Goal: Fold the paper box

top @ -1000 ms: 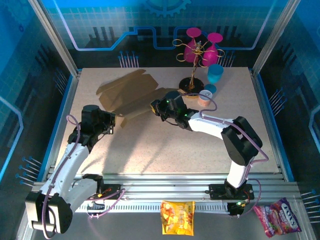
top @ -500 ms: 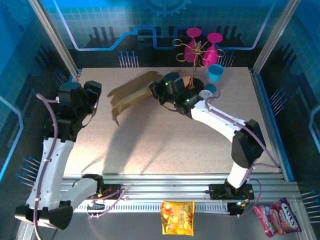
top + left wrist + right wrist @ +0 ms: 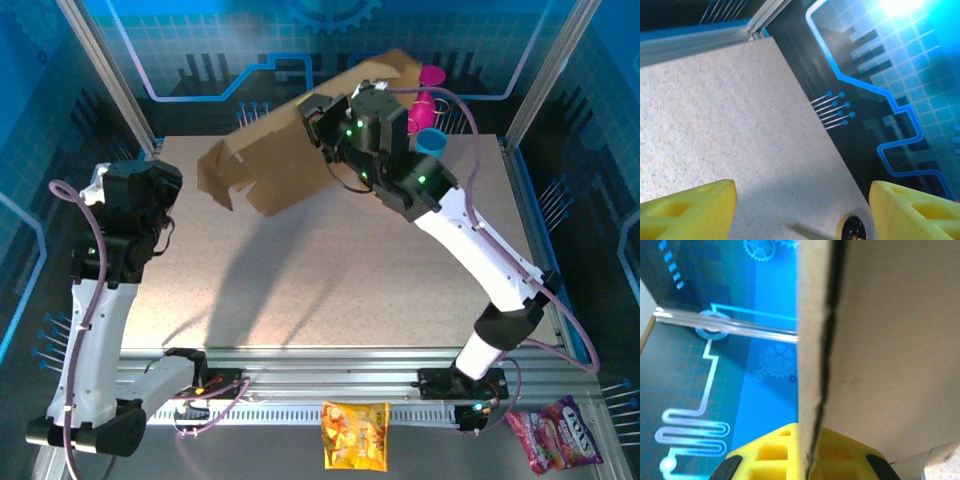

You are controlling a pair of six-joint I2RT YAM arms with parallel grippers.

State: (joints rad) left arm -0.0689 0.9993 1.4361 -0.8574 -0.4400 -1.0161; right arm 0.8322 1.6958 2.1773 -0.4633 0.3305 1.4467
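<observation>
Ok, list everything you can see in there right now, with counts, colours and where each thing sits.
paper box: one, brown, held tilted above the far half of the table
blue cup: one, blue, far right of the table
pink glassware: count unclear, pink, far edge, partly behind the right arm
yellow snack packet: one, yellow, beyond the near rail, middle
pink snack packet: one, pink and purple, beyond the near rail, right
table: one, speckled beige
left pincer: one, yellow fingers, open, above the table's left side
right pincer: one, clamped on the paper box's edge
</observation>
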